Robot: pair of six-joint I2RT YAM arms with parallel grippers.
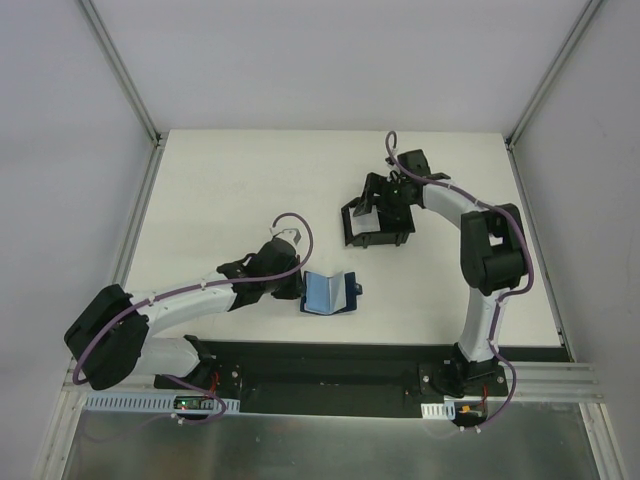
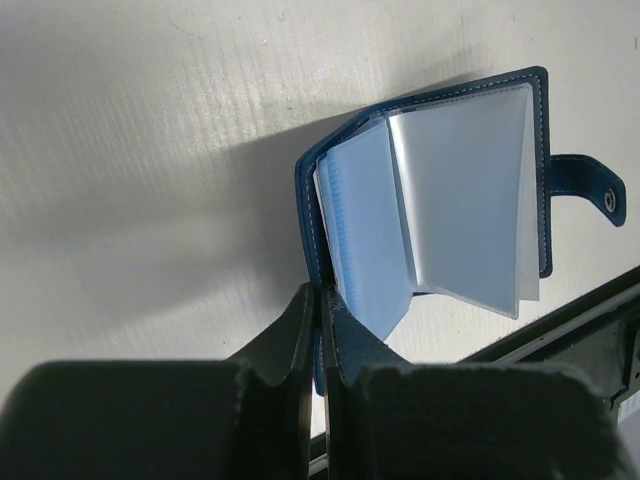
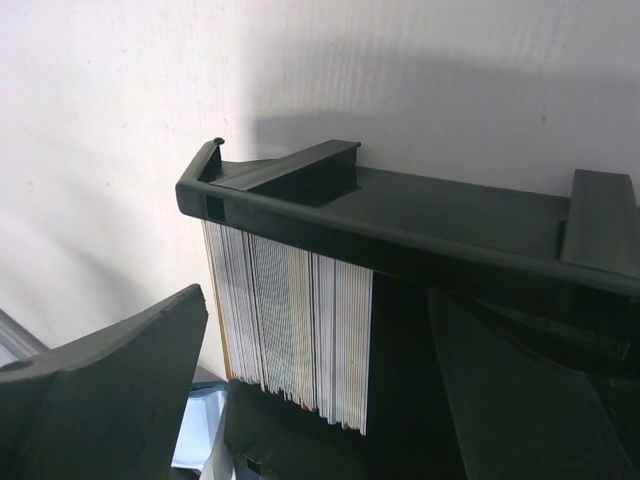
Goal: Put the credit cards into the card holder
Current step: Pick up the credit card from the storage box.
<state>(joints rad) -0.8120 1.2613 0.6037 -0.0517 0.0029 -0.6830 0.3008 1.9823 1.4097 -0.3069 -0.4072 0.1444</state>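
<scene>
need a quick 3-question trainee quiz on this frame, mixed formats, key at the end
1. True or false: the small dark blue folding wallet lies closed on the table.
2. What does the left hand pinch? A) the wallet's cover edge B) a loose white card C) nothing
3. Where does the stack of thin pale cards sit?
Key: 1 false, it is open, clear sleeves showing; 2 A; 3 standing on edge in the black open-topped plastic box.

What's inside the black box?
A row of thin cards, standing on edge and packed close together, fills part of the black box. Only their edges show. The box's rim covers one end of them, and the rest of the inside is too dark to see.
</scene>
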